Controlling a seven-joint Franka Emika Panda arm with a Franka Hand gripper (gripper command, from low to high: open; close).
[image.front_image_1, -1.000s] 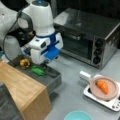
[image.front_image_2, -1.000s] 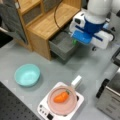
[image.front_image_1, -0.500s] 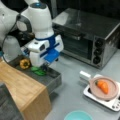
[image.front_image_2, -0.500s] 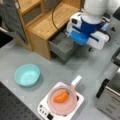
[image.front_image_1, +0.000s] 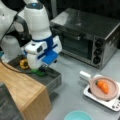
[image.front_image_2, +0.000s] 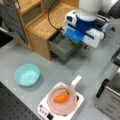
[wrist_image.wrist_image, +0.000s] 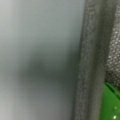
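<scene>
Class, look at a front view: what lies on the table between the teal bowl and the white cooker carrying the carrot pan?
Nothing: between the teal bowl and the white cooker, only bare grey table shows in a front view.

No text, label or number seems readable on anything shown.

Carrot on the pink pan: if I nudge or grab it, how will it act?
The carrot looks tapered and rounded, so it probably rolls in an arc. It seems stiff, likely plastic, possibly slippery. The shallow pan may slide on the white cooker.
</scene>
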